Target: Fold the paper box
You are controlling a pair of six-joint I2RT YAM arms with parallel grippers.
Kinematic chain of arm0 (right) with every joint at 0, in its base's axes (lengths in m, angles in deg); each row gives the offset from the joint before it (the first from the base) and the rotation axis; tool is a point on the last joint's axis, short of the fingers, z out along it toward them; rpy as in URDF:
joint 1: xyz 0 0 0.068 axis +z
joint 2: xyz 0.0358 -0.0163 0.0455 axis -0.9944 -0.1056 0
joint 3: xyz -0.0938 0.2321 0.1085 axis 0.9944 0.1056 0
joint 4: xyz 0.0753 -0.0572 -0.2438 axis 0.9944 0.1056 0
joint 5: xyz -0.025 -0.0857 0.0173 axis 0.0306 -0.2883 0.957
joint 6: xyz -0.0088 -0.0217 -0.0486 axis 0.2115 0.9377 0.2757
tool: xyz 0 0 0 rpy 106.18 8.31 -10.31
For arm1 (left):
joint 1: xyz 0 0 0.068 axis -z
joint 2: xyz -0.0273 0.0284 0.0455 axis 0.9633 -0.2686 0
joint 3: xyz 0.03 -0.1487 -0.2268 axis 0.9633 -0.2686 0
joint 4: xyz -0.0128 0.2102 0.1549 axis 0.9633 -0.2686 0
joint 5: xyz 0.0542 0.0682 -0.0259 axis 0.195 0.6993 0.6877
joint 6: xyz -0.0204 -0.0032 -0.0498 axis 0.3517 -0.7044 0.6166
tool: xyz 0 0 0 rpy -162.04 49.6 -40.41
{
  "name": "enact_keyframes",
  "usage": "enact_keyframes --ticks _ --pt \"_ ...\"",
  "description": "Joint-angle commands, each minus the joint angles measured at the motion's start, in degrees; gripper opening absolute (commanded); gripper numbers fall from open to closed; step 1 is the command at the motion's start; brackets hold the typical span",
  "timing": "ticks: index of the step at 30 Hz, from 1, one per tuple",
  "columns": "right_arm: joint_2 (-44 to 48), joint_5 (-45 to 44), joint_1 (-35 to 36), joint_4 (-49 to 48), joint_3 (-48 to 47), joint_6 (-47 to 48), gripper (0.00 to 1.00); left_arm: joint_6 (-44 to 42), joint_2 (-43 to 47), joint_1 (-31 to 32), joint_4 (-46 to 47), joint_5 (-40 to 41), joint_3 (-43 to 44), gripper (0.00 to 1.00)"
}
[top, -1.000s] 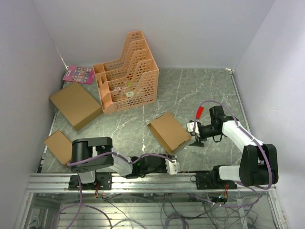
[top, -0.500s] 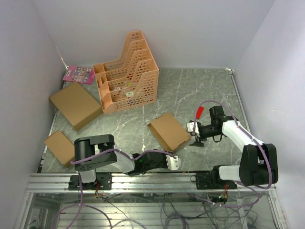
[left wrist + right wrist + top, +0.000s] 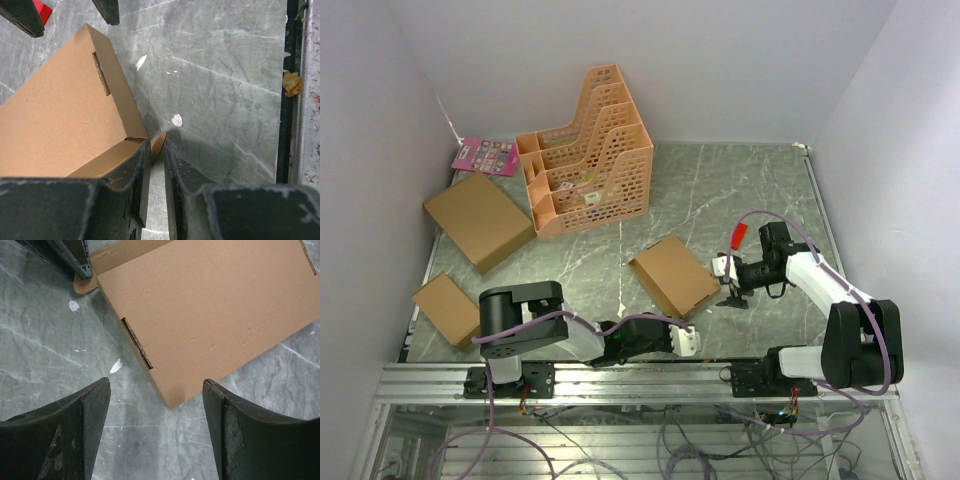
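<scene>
The paper box lies flat and not fully closed on the grey marbled table, a plain brown cardboard slab with a slot in its side wall. At its near corner a small rounded flap sticks out. My left gripper reaches in low from the front, its narrow jaws shut on that flap. My right gripper hovers open at the box's right corner, which sits between its spread fingers without touching them.
An orange slotted file rack stands at the back. A larger flat brown box and a smaller brown box lie at the left, and a pink card lies by the wall. A metal rail runs along the near table edge.
My left arm has stretched a little further toward the box's near corner, and its jaws have narrowed onto the flap. The right arm and the box have not moved.
</scene>
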Motion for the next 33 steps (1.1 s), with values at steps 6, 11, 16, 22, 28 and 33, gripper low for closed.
enact_keyframes --ticks 6,11,16,22,28,33 --pt "-1.1 2.5 -0.6 0.9 -1.3 -1.2 0.73 -0.3 -1.2 -0.3 1.0 0.6 1.6 0.19" --pt "-2.5 5.1 -2.4 -0.1 -3.2 -8.3 0.73 0.0 -1.1 -0.3 1.0 0.9 1.5 0.14" --pt "-4.5 10.4 -6.8 3.0 -5.9 -12.6 0.74 0.4 -1.1 -0.5 1.3 1.0 1.1 0.08" --pt "-7.4 12.5 -9.6 -3.3 -7.6 -33.5 0.74 0.8 -1.2 -0.6 1.6 0.9 1.0 0.07" --pt "-14.0 9.1 -9.6 -7.6 -9.6 -47.4 0.7 1.3 -1.3 -0.7 2.6 1.0 0.7 0.07" --pt "-17.9 7.4 -9.5 -8.1 -10.7 -50.7 0.6 1.5 -1.6 -0.9 2.7 0.9 0.9 0.07"
